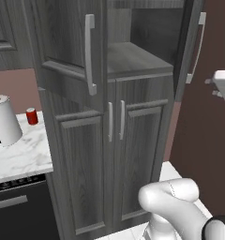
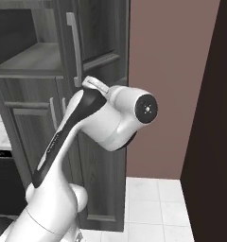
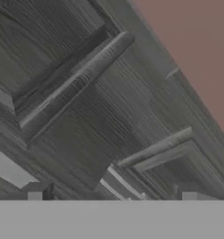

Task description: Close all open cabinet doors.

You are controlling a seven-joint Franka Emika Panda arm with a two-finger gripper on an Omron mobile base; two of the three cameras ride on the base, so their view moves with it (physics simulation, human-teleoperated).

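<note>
pincer (image 3: 112, 193) spread before wood-grain cabinet doors (image 3: 86, 116), bar-handled.

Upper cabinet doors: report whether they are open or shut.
Open. Both upper cabinet doors stand swung outward, baring the shelf inside. The lower cabinet doors sit flush, shut.
</note>
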